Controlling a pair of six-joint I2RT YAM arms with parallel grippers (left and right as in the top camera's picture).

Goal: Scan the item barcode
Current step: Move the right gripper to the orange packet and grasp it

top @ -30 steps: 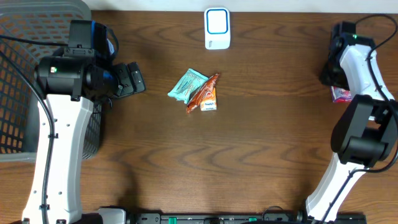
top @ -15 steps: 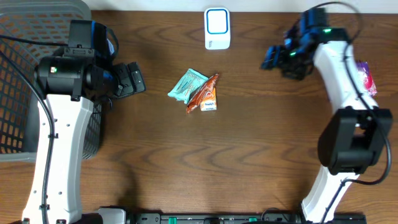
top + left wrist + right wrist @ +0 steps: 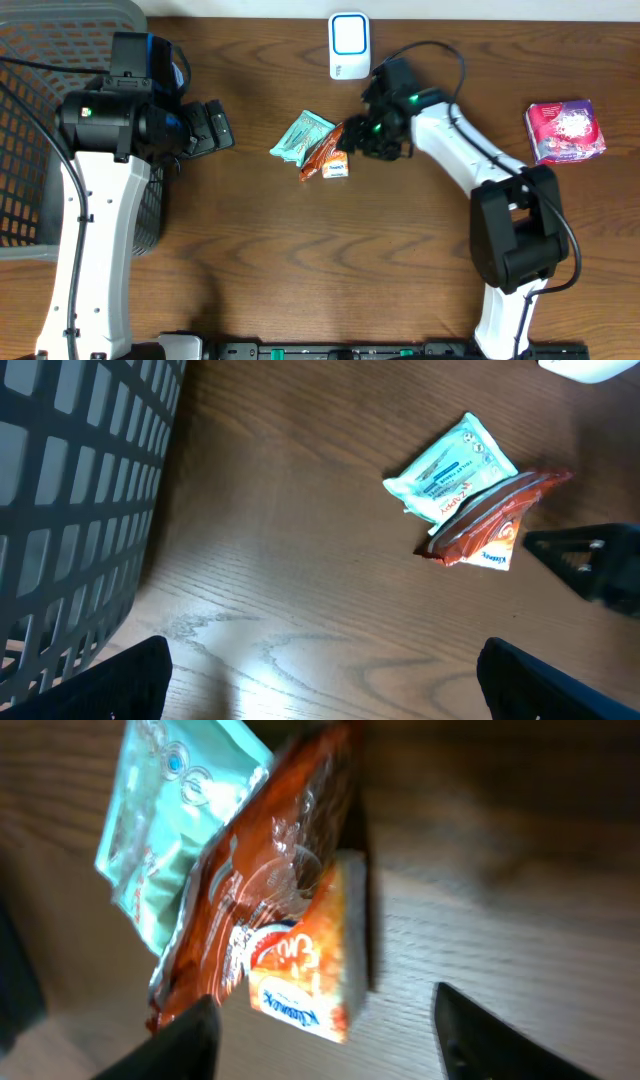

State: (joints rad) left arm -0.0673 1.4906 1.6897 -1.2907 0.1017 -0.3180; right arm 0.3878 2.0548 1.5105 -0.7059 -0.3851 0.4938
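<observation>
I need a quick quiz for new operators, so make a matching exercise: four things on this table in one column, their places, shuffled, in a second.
Things
1. teal packet
2. pink packet
3. white scanner
4. grey basket

Places
A. at the left end of the table
B. middle of the far edge
C. mid-table, against the orange wrapper
D. alone on the right side

Pairs: 1-C; 2-D; 3-B; 4-A
</observation>
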